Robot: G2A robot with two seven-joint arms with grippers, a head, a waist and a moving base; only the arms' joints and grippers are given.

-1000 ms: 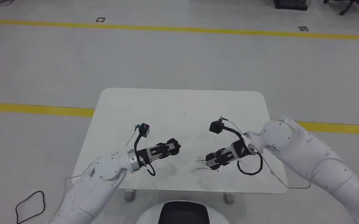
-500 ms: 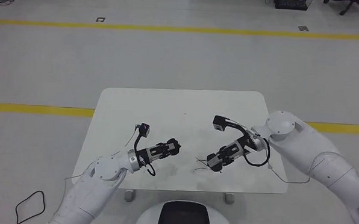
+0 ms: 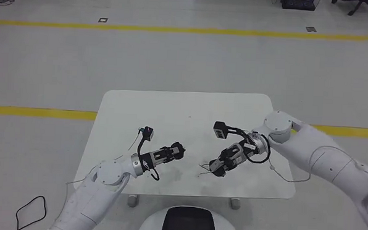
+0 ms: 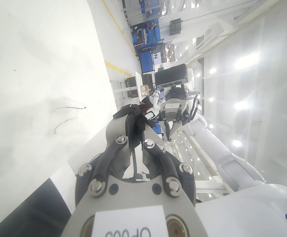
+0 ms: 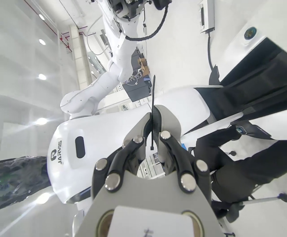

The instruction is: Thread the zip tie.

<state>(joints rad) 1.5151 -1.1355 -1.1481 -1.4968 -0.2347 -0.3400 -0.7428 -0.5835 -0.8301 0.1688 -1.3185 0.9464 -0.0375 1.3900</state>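
Zip tie [image 5: 153, 89] | pinched between right gripper [image 5: 153, 113] fingers | left gripper [image 4: 132, 116] contents unclear

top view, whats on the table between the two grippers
Bare white table, except thin dark strands by the right gripper; the top view shows it.

Zip tie [image 5: 153, 94] thin black plastic; table [image 3: 172, 111] smooth matt white.
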